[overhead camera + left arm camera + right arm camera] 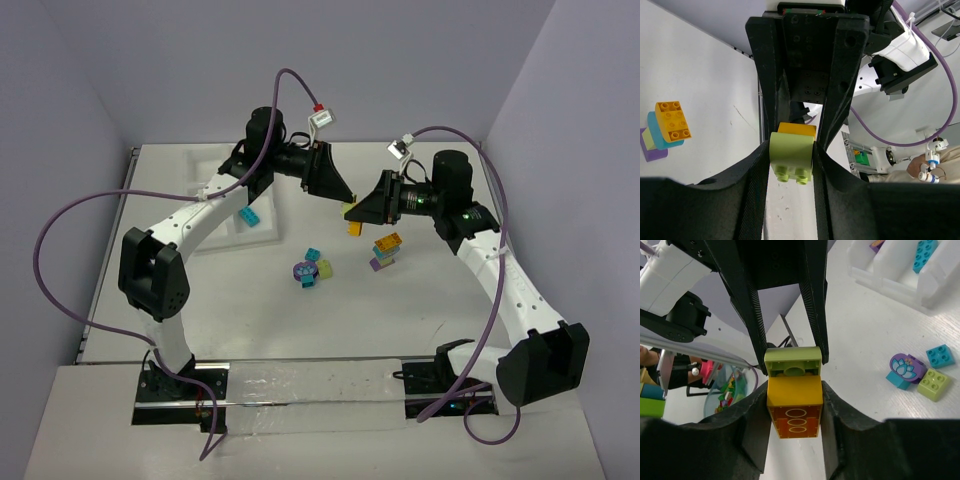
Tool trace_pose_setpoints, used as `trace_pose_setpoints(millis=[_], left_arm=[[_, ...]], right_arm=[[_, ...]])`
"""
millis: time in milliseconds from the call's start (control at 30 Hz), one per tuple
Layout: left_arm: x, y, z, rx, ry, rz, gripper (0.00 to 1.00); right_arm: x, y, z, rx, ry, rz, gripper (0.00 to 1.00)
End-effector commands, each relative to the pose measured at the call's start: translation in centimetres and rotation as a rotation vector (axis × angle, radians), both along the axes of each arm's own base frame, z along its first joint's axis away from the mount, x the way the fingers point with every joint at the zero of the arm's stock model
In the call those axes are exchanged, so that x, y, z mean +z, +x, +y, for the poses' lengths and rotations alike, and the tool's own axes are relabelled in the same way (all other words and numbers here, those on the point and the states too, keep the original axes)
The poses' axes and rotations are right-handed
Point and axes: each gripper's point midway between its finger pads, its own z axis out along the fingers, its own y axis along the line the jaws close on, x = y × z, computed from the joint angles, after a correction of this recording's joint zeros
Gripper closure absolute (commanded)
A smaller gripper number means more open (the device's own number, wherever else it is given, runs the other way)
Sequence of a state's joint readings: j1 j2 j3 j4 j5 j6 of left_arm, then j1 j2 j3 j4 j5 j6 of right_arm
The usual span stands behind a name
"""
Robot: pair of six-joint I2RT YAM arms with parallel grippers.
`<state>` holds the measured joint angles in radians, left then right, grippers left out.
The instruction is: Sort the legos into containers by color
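Note:
My two grippers meet above the table's middle, each shut on one half of a two-brick clump. My left gripper point(343, 200) point(791, 162) is shut on the lime green brick point(791, 150) point(792, 356). My right gripper point(360, 217) point(794, 405) is shut on the orange brick point(793, 412) point(353, 227) joined to it. The white tray point(205, 178) lies at the back left with a teal brick point(248, 216) in it. In the right wrist view the tray point(890, 277) holds a teal brick point(925, 252) and a purple one point(877, 245).
A clump of purple, teal and lime bricks point(312, 269) point(916, 372) lies on the table in front of the grippers. A stack of orange, teal and purple bricks point(386, 250) point(665, 129) stands below my right gripper. Purple cables loop over both arms.

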<state>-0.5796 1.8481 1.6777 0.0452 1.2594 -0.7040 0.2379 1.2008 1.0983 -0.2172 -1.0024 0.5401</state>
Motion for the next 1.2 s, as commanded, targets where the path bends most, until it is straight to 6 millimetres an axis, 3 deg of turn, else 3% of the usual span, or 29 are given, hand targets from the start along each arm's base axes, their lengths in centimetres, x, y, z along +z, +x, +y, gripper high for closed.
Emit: trace_pose_setpoints(millis=[0, 133, 567, 867, 967, 1167], left_arm=[[1.3, -0.9, 0.5, -0.032, -0.041, -0.043, 1.00], [1.4, -0.6, 1.0, -0.021, -0.044, -0.052, 1.00], [1.4, 0.9, 2.2, 0.026, -0.061, -0.033, 1.00], [1.8, 1.2, 2.4, 0.031, -0.075, -0.028, 1.00], [1.8, 1.2, 2.3, 0.030, -0.079, -0.023, 1.00], [1.7, 1.4, 2.3, 0.035, -0.078, -0.018, 1.00]], right_arm=[[0.8, 1.7, -0.2, -0.070, -0.035, -0.038, 0.45], [0.6, 1.8, -0.4, -0.078, -0.045, -0.028, 0.39], [0.2, 1.4, -0.5, -0.072, -0.054, -0.026, 0.32], [0.0, 1.1, -0.2, -0.041, -0.041, -0.024, 0.34], [0.0, 1.0, -0.1, -0.032, -0.035, -0.023, 0.40], [0.1, 0.9, -0.1, -0.029, -0.028, -0.029, 0.75]])
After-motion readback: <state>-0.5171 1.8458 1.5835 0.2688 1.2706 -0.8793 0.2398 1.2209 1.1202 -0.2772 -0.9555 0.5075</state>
